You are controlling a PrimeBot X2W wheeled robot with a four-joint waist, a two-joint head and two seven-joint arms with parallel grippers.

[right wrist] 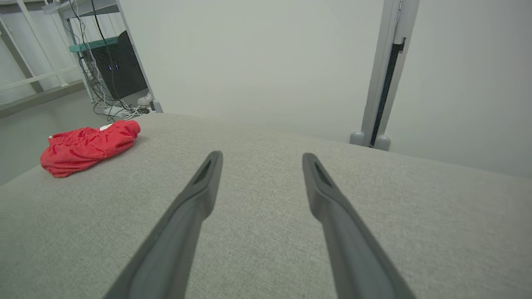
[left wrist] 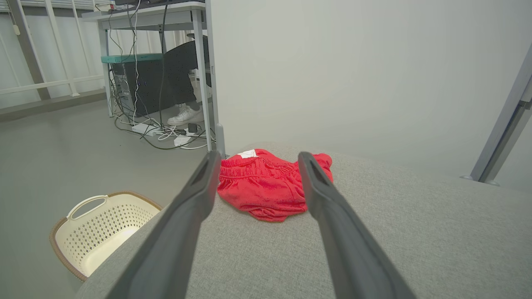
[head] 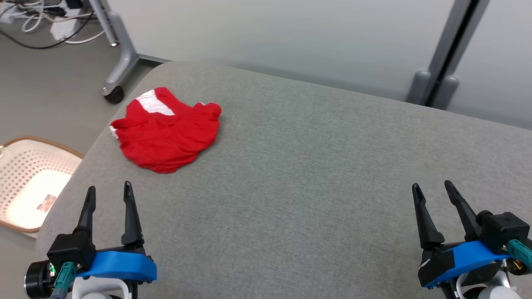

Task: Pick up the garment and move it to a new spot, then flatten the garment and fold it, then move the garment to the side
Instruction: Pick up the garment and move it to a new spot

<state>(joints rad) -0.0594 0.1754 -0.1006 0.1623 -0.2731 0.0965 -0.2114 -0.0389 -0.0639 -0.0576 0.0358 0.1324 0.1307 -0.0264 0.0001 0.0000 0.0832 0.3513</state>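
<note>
Lying ahead of left hand [head: 109,187], crumpled garment [head: 166,133], right hand [head: 431,184] well away, both spread apart

Grey fabric-covered surface [head: 311,187], wide, rounded far corner. Cream perforated basket [head: 25,166] with a brown rim on the grey floor [head: 45,95] beside the surface's left edge, small label [head: 45,202] on its bottom. Grey metal stand leg [head: 124,58] ending in a black caster [head: 113,94] near the far left corner. Grey upright post [head: 447,54] at far right against a pale wall [head: 270,33]. Further left: desk [left wrist: 153,16], dark computer tower [left wrist: 141,87], cable tangle [left wrist: 166,135], power strip [left wrist: 143,128], a person's white shoe [left wrist: 185,115].
</note>
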